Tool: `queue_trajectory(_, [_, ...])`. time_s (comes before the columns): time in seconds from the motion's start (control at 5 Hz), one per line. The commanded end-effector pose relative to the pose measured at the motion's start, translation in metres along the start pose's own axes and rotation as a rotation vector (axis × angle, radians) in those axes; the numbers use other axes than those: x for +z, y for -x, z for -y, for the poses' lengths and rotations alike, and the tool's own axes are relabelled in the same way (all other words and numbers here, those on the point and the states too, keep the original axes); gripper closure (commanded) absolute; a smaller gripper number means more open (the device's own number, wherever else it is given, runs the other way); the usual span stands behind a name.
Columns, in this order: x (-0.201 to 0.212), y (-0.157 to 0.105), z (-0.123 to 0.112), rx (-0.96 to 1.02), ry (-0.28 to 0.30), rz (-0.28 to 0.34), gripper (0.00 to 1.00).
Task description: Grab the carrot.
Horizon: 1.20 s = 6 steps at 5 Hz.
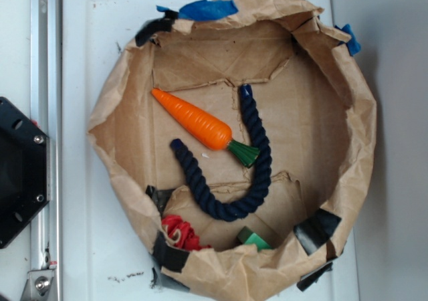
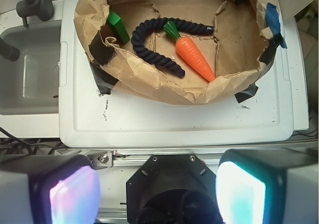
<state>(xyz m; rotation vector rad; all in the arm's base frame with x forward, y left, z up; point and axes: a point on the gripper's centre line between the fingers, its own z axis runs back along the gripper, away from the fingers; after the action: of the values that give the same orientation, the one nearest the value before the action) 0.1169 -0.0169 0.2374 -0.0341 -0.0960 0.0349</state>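
Inside the crumpled brown paper bin (image 1: pixel 348 147) on the white tabletop (image 1: pixel 87 47), the carrot (image 1: pixel 194 120) lies near the center, its orange tip toward 10 o'clock in the exterior view and its green top (image 1: pixel 244 152) toward 4 o'clock, touching the navy twisted rope (image 1: pixel 257 147) that curls around it from 12 through 6. A red fabric bundle (image 1: pixel 179 233) sits at 7 o'clock and a green block (image 1: pixel 253 238) at 6. From the wrist view, the gripper (image 2: pixel 157 191) hangs open, its 2 pads (image 2: pixel 239 189) spread wide, well apart from the bin and holding nothing.
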Motion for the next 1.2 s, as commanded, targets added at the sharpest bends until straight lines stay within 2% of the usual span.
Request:
queue_trajectory(0.0, [0.0, 0.0, 0.0, 0.0, 0.0, 0.0, 0.0])
queue_trajectory(0.2, [-0.009, -0.032, -0.003, -0.046, -0.015, -0.013, 0.0])
queue_trajectory(0.6, [-0.028, -0.083, 0.007, -0.282, 0.014, -0.032, 0.0])
queue_trajectory(0.8, [-0.044, -0.1, -0.003, -0.352, 0.108, -0.047, 0.0])
queue_trajectory(1.0, [-0.052, -0.121, -0.016, -0.429, 0.14, -0.012, 0.0])
